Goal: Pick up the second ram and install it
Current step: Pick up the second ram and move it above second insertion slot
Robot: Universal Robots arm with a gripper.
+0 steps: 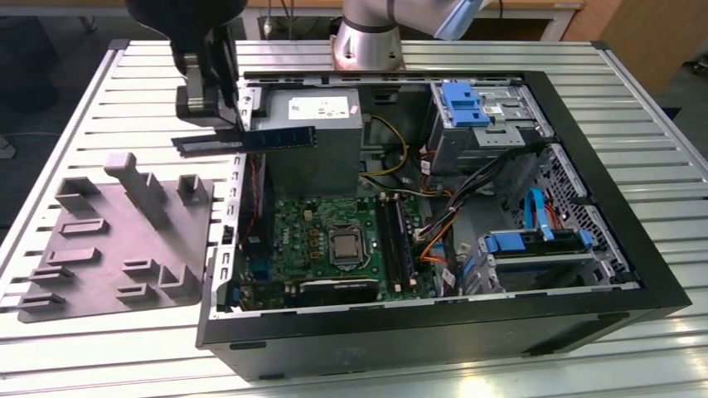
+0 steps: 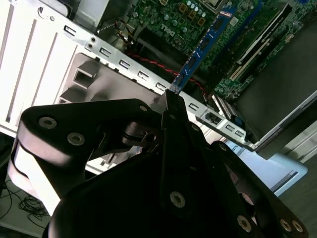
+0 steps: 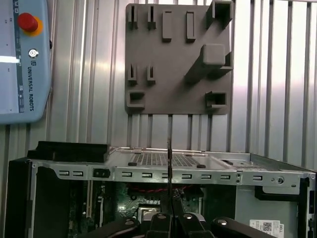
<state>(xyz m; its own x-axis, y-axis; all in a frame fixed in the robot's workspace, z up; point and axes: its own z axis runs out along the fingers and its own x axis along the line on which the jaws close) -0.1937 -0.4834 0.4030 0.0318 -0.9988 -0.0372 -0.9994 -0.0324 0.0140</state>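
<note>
Transport step in hand. Black robot hand (image 1: 235, 133) clamped on second ram (image 1: 282, 137), thin dark blue memory stick with black chips, held level above rim of open black computer case (image 1: 619, 274). Not yet seated. Install calls for contact edge aligned over long black slot sockets (image 1: 394, 240) on green motherboard (image 1: 315, 228).

Pincer (image 2: 171, 100) tight on the second ram (image 2: 202, 49), green motherboard (image 2: 163, 15) behind it.

Your table (image 1: 99, 348) is pale ribbed metal, slats running across it. Strong glare streaks on the slats (image 3: 94, 74) in the first wrist view. Wooden furniture (image 1: 647, 33) stands behind, at the exterior view's right. Dark floor (image 1: 33, 108) at its left.
</note>
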